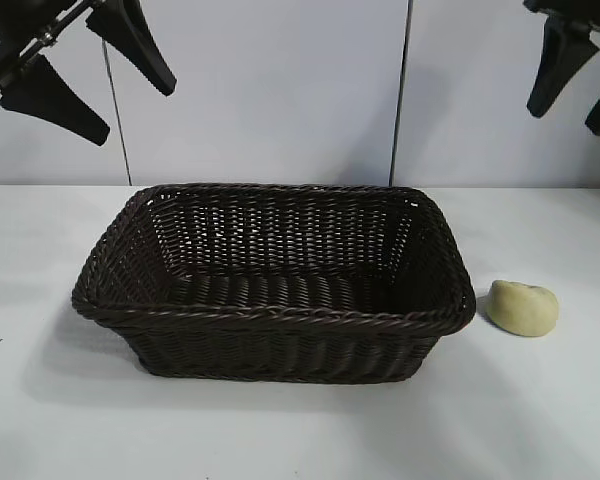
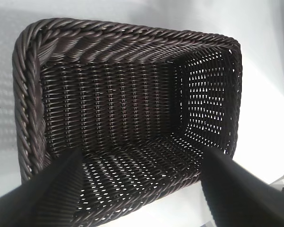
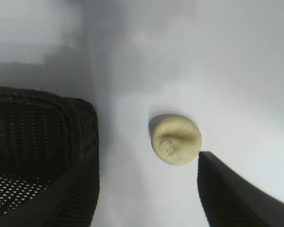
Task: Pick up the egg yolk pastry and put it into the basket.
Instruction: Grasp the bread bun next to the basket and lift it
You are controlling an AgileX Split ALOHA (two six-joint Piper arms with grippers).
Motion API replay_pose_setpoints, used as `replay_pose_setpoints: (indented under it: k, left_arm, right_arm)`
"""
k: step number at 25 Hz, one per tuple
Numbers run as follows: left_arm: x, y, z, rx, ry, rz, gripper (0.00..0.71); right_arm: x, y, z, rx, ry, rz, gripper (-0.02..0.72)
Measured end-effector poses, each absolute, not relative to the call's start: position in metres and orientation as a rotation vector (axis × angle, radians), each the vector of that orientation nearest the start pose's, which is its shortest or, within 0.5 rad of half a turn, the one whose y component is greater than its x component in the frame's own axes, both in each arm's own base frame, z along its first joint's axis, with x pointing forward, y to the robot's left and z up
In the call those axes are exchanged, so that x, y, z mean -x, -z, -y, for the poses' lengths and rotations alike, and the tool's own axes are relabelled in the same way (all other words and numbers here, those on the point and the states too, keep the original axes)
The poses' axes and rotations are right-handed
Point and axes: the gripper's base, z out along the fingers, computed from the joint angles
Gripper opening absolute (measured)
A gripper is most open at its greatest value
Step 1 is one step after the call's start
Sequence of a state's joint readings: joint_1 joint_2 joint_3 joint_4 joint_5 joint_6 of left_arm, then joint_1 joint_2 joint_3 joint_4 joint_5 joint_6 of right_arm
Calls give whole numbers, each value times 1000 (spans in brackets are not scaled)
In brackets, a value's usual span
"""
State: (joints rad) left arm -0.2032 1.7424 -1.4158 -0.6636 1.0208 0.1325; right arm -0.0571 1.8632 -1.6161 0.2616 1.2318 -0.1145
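Dark brown woven wicker basket [image 1: 280, 330] on white table [image 1: 540, 420].
Small pale yellow dome-shaped egg yolk pastry [image 1: 522, 307] sits just right of it; left gripper [image 1: 92, 72] and right gripper [image 1: 578, 82] hang above, both spread, empty.

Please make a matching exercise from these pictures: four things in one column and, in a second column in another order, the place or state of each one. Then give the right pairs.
Things:
1. egg yolk pastry
2. basket
3. left gripper
4. right gripper

Places or states:
A. open, raised above the basket's left end
B. dark brown, nothing inside it
C. pale yellow, on the table beside the basket's right end
D. open, raised above the right side, near the pastry

Pairs: 1-C, 2-B, 3-A, 4-D
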Motion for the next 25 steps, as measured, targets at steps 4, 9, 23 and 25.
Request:
replay_pose_setpoints:
  k: [4, 9, 23, 25]
  left_arm:
    - [-350, -286, 121, -95, 885, -2728, 511]
    - [-350, -286, 121, -95, 885, -2727, 511]
    - [-350, -286, 121, -94, 884, -2725, 511]
    - [-350, -286, 121, -94, 884, -2725, 511]
  right_arm:
    - [-373, -248, -1, 25, -364, -3026, 444]
    - [-368, -232, 0, 17, -352, -3047, 445]
    - [-382, -203, 1, -17, -355, -3049, 558]
    - [-385, -195, 0, -32, -371, -3057, 560]
